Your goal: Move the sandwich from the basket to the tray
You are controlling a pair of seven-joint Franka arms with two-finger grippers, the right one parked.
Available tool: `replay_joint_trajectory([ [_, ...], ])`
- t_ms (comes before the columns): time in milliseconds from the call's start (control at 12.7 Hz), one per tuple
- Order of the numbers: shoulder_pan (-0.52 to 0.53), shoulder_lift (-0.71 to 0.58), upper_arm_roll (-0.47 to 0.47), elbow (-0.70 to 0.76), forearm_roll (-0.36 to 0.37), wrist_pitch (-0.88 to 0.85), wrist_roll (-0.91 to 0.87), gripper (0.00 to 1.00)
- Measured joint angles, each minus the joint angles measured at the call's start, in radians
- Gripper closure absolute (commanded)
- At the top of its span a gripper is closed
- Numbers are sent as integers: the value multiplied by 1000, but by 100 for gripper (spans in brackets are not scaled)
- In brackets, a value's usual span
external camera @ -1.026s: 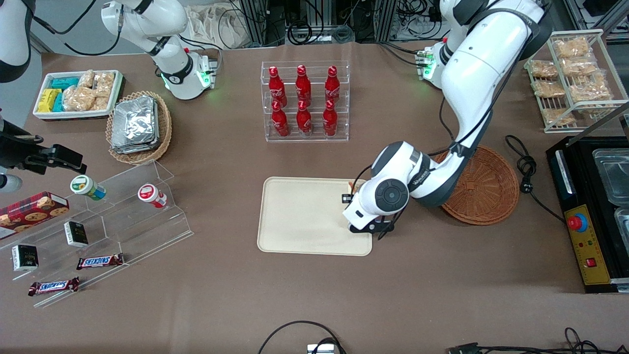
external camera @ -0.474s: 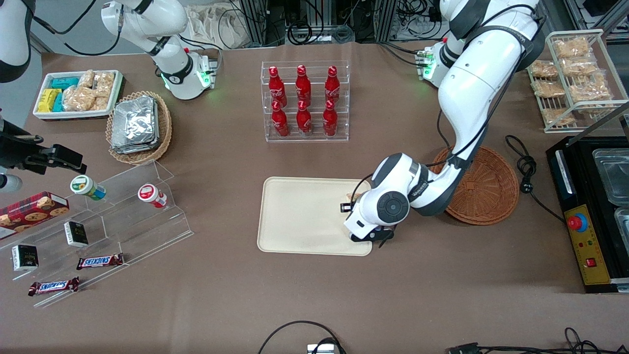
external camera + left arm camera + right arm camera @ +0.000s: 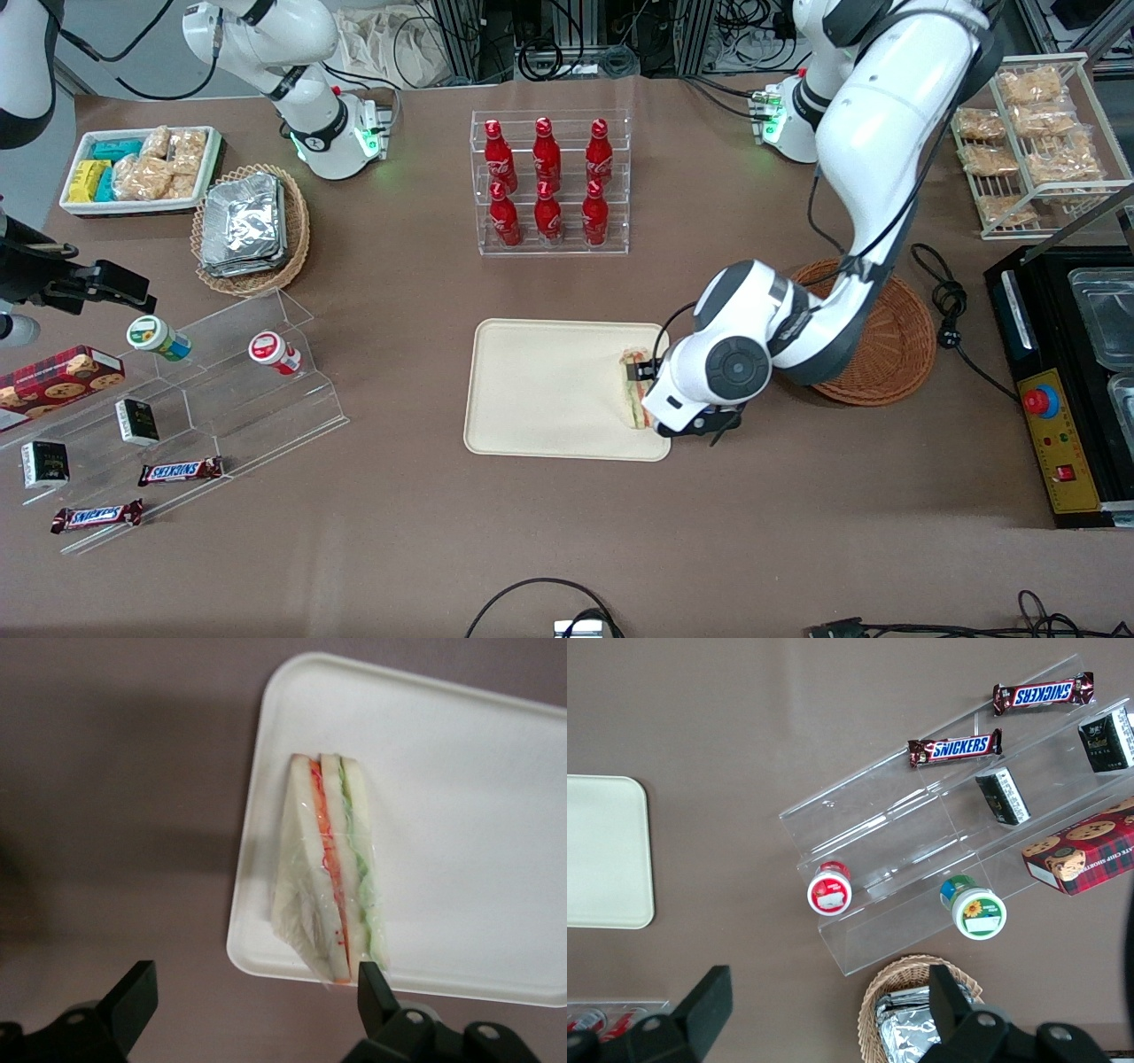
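The sandwich (image 3: 633,390) (image 3: 328,877), a wrapped triangular wedge with red and green filling, lies on the cream tray (image 3: 549,390) (image 3: 461,815). It is close to the tray's edge toward the working arm's end. My left gripper (image 3: 695,424) (image 3: 257,983) hangs open above that tray edge and the brown table, with nothing between its fingers. One fingertip (image 3: 372,981) is over the sandwich's pointed end and is not touching it. The reddish-brown basket (image 3: 886,346) sits on the table beside the tray, partly covered by my arm, and what shows of it holds nothing.
A clear rack of red bottles (image 3: 549,182) stands farther from the front camera than the tray. A black appliance (image 3: 1063,381) and a coiled cable (image 3: 948,301) lie toward the working arm's end. An acrylic snack stand (image 3: 221,390) and a tan basket of foil packets (image 3: 251,229) are toward the parked arm's end.
The gripper has let go of the sandwich and drawn back toward the working arm's end. The sandwich, hidden under the wrist before, now shows lying on the tray.
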Motion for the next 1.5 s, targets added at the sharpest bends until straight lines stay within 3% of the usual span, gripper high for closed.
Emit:
replay_joint_trajectory([
  [158,29,-126,2,-98,0,31,-34,2],
  [474,72,-448,4,-493,-1,160,-47,2],
  [711,123,-602,10,-626,-5,154,-50,1],
  [947,193,-672,16,-623,-11,78,29,0],
  [1500,422,-692,24,-464,-47,-124,434,0],
])
